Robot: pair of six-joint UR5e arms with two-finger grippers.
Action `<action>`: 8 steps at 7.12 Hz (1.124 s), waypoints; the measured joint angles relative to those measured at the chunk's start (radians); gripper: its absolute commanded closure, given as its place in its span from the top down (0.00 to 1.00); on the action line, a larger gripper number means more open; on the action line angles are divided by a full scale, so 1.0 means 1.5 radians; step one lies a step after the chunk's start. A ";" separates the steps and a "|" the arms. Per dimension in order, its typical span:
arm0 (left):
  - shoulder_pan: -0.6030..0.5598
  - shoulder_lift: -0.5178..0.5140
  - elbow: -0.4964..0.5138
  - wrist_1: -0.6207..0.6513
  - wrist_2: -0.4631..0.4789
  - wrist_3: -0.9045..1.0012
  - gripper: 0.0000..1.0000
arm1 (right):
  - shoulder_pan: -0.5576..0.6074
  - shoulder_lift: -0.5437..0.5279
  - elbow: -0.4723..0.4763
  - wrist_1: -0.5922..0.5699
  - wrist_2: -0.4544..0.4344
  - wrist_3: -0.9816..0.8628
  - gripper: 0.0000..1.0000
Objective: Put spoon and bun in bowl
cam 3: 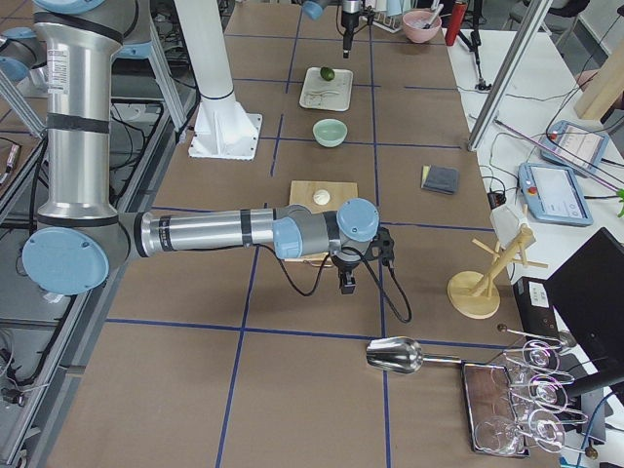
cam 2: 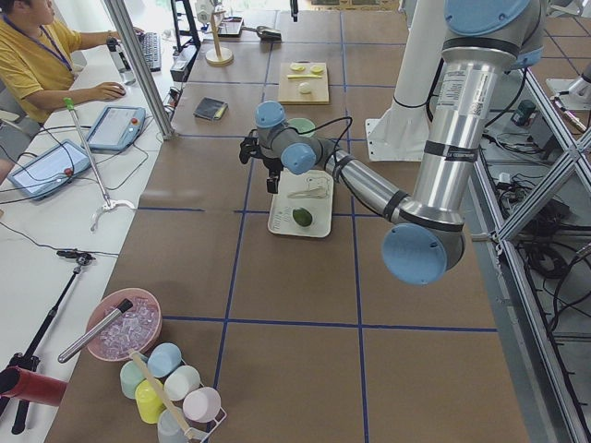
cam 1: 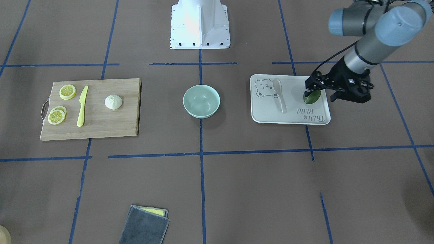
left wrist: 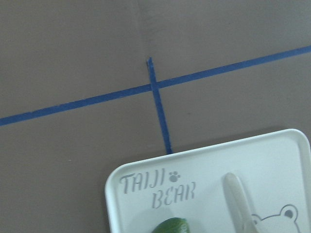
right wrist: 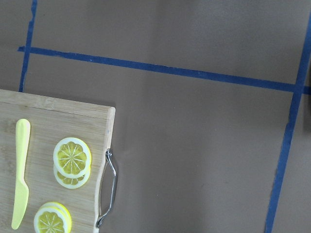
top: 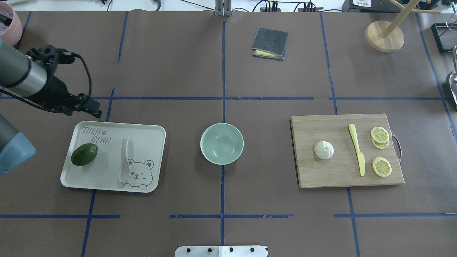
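Note:
The white spoon lies on the white bear tray next to a dark green avocado. In the overhead view the spoon is on the robot's left. The white bun sits on a wooden cutting board on the robot's right. The empty mint-green bowl stands between them at the table's middle. My left gripper hovers over the tray's far edge by the avocado, open and empty. My right gripper hangs beyond the board's outer end; I cannot tell if it is open.
A yellow plastic knife and lemon slices share the board with the bun. A folded grey cloth lies at the far side. A wooden stand and a metal scoop are at the far right.

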 measured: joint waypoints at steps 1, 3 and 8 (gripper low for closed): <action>0.053 -0.021 0.014 -0.003 0.059 -0.065 0.98 | 0.000 0.000 0.001 0.000 0.001 0.000 1.00; 0.103 -0.033 0.046 -0.006 0.113 -0.100 0.90 | -0.003 0.000 0.002 0.000 0.002 0.001 1.00; 0.135 -0.038 0.095 -0.023 0.113 -0.104 0.64 | -0.010 0.001 0.003 0.000 0.001 0.001 1.00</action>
